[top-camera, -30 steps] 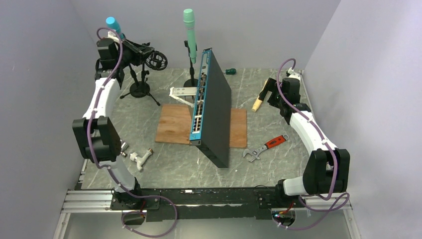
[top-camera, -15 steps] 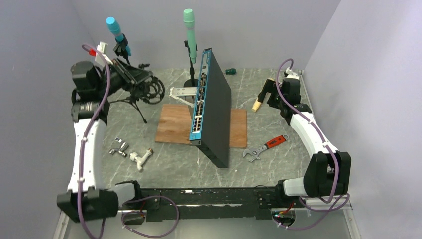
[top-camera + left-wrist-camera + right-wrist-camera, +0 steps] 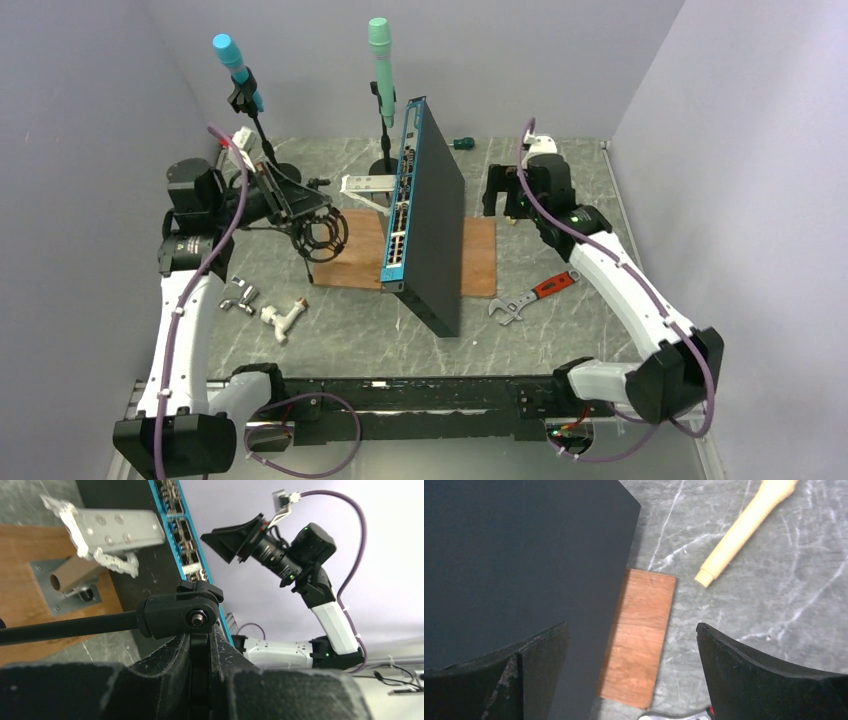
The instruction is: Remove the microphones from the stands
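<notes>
**gearhead_a:** So what's actually gripped here? The left claw (image 3: 283,200) is seen clenched on the pivot joint (image 3: 180,617) of a black shock-mount stand (image 3: 322,232), which is held tilted. No mic can be made out in that mount.

**benchbot_b:** Agreed. The blue microphone (image 3: 228,50) is found up and behind that claw, clipped in its own clip stand (image 3: 258,130). A green microphone (image 3: 379,45) is clipped likewise, further off to the claw's right. Probably the tilted stand is gripped to get it out of the way, but that's only a guess.

The right claw (image 3: 497,195) is spread wide with nothing in it. It's moving just beside the black back of the network switch (image 3: 440,230), over the wooden board (image 3: 639,635).

**gearhead_a:** Any labels?

**benchbot_b:** None can be read. Only port rows are seen on the switch.
</notes>
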